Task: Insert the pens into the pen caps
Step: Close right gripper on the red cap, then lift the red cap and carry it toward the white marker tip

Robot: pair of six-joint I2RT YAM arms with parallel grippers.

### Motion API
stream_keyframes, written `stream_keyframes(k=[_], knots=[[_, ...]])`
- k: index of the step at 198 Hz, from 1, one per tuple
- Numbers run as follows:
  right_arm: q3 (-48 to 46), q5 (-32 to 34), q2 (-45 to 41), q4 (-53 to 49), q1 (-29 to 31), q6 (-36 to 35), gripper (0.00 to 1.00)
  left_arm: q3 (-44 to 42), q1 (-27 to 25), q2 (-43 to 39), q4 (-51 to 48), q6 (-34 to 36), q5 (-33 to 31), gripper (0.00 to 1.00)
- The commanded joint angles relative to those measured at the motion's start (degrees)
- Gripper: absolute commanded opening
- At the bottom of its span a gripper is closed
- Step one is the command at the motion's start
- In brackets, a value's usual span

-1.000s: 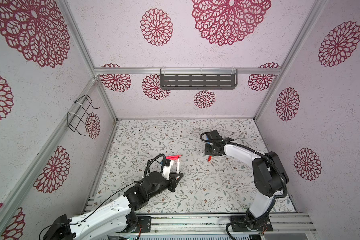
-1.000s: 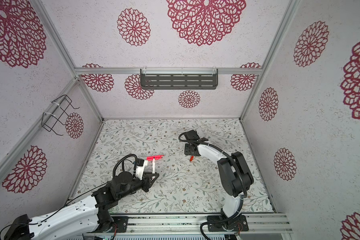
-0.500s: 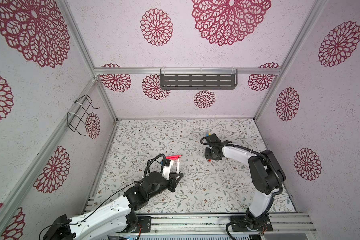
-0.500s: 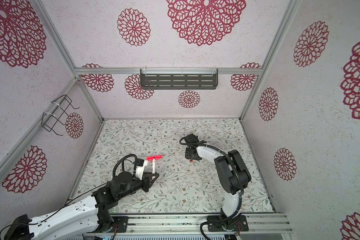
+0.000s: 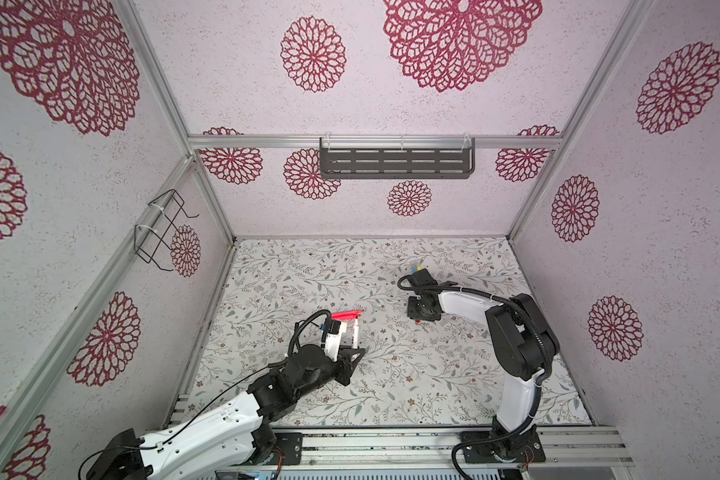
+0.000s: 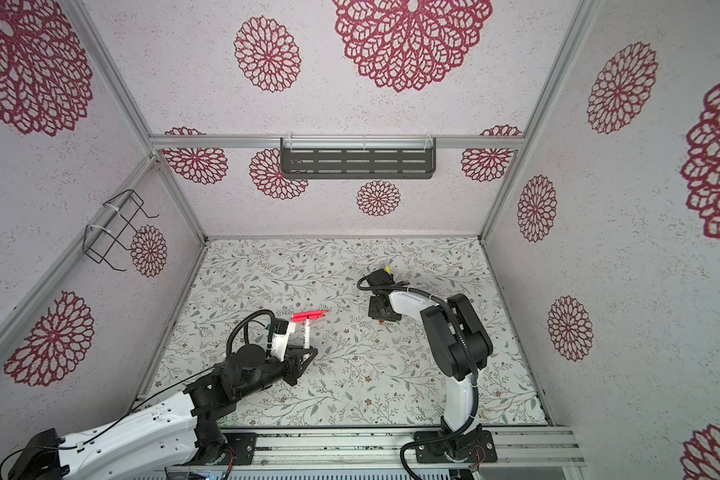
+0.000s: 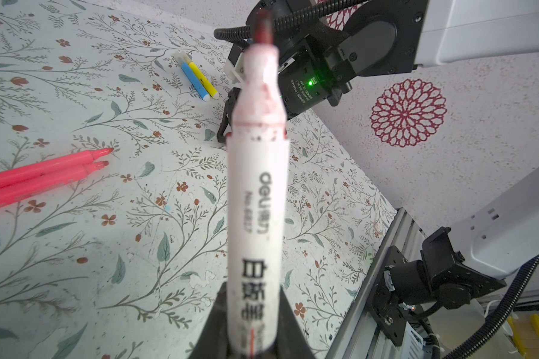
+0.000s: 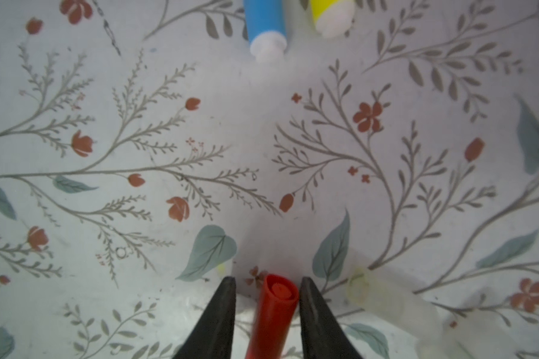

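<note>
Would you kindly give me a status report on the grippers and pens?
Left gripper shut on white pen, tip bare. Right gripper open astride red cap on table. Clear cap beside it, not blocking.

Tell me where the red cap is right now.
Right side of the table: in the right wrist view the red cap lies between the open fingers of the right end effector, a clear cap close beside it.

White arm shells (image 5: 208, 428), black joints (image 5: 520, 345), ribbed black cables (image 7: 231, 31), black wedge-shaped tool fingers (image 8: 218, 320), green indicator light (image 7: 309, 83)
</note>
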Motion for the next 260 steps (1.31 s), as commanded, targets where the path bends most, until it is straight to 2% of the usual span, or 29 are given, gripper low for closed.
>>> stream_keyframes(k=[1,47,83,108,124,147,163,179,191,199,208,260], knots=[[0.82,-0.18,0.62,-1.16,0.25,0.0,0.34,-0.44,-0.4,-0.9,0.76,-0.19,-0.82,0.0],[0.82,-0.45,0.7,-1.73,0.59,-0.47,0.26,-1.38,-0.45,-1.79,1.72,-0.2,-1.31,0.0],[0.6,-1.41,-0.21,-2.81,1.14,-1.95,0.12,-1.86,-0.45,-2.86,1.69,-0.67,-1.5,0.0],[-0.25,-0.32,-7.14,-3.58,5.7,-4.15,0.1,-1.27,-0.44,-3.53,-0.2,-0.86,-1.34,0.0],[-2.61,-4.69,-13.82,-0.4,7.55,-5.53,0.09,-1.66,-0.45,-3.76,0.5,-0.63,-1.33,0.0],[-8.46,-12.44,-25.02,8.64,8.51,-5.33,0.08,-1.03,-0.45,-2.74,1.92,-0.12,-0.12,0.0],[-14.47,-19.0,-33.17,19.05,8.51,-3.77,0.09,-0.17,-0.45,-0.79,3.3,0.36,1.01,0.0],[-22.06,-28.04,-40.62,34.65,8.35,0.39,0.11,0.59,-0.53,2.01,5.73,0.38,2.56,0.0],[-28.22,-34.32,-44.56,51.85,8.34,6.36,0.14,1.06,-0.62,4.25,8.06,0.12,4.01,0.0],[-30.75,-35.98,-45.55,60.45,8.34,10.13,0.15,1.5,-0.75,5.69,9.28,-0.21,4.64,0.0],[-31.61,-37.19,-45.6,65.5,8.34,12.99,0.15,1.96,-0.95,7.07,10.42,-0.38,5.1,0.0],[-32.6,-39.74,-41.22,75.71,9.29,19.1,0.13,4.0,-2.86,10.7,13.95,-0.05,5.2,0.0]])
